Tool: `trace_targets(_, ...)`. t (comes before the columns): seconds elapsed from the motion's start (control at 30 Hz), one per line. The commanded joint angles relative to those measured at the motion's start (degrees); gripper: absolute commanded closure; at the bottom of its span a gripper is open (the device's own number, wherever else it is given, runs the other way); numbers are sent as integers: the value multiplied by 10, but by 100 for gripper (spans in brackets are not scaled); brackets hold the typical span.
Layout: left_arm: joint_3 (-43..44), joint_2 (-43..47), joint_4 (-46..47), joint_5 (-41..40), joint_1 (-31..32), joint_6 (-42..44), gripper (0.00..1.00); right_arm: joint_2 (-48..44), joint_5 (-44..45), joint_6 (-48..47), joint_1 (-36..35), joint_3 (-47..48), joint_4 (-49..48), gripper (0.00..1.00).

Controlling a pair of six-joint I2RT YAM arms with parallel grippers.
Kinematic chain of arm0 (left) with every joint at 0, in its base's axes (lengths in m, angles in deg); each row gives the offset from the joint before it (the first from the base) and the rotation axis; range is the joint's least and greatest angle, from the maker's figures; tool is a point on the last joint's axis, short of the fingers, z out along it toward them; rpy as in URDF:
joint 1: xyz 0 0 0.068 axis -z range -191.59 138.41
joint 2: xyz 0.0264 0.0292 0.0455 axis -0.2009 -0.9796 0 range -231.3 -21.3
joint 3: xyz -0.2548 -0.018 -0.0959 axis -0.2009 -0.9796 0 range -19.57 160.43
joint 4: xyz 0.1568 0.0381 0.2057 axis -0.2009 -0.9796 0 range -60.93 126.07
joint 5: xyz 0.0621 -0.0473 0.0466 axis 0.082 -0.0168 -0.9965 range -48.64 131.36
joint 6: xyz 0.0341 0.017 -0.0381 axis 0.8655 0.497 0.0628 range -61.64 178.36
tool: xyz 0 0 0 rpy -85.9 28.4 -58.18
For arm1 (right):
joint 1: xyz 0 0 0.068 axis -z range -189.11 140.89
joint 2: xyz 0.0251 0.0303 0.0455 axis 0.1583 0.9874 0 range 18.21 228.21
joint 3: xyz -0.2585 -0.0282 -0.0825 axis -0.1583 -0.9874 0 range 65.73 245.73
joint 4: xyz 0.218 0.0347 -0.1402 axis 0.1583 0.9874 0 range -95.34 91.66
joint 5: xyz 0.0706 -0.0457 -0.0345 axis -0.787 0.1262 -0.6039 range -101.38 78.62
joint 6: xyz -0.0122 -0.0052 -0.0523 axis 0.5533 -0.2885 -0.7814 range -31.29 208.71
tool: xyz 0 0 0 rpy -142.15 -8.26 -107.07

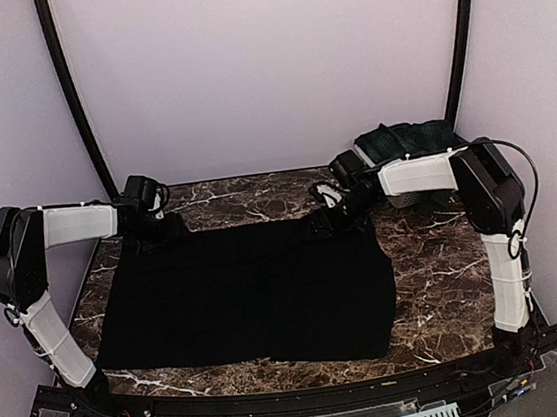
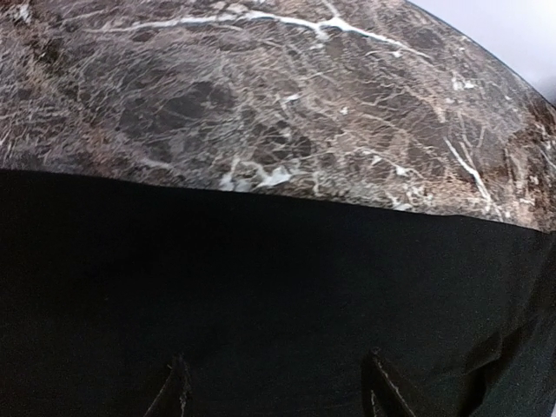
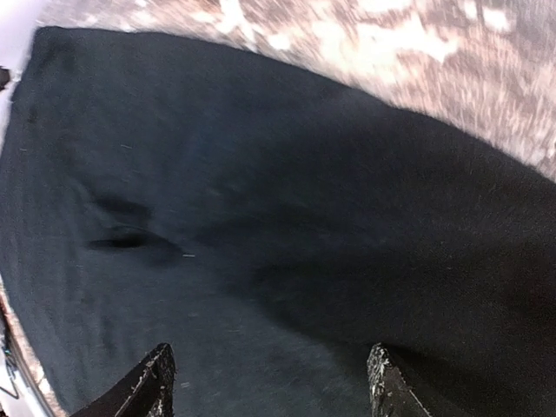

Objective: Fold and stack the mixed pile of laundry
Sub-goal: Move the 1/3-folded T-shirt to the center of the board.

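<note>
Black cloth lay spread flat on the marble table, covering most of its middle. At the cloth's far left corner the left gripper hung low over the fabric with its jaws parted. Its wrist view showed both fingertips apart above the far hem, nothing between them. Near the far right corner the right gripper hovered just over the cloth, also released, its fingertips spread above smooth fabric and one small crease. Behind the right arm, at the table's far right, a tartan skirt sat heaped in a white basket, apart from the cloth.
</note>
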Motion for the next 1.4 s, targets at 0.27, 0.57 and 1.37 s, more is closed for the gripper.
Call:
trace_targets(0.27, 56, -82, -74, -29, -23, -35, 37, 89, 26, -9, 25, 74, 14, 27)
trace_targets(0.57, 156, -195, -78, 34, -61, -33, 39, 147, 21, -13, 60, 151, 37, 28)
trace_targets(1.37, 36, 108, -69, 71, -84, -54, 33, -188, -25, -17, 25, -57, 20, 29)
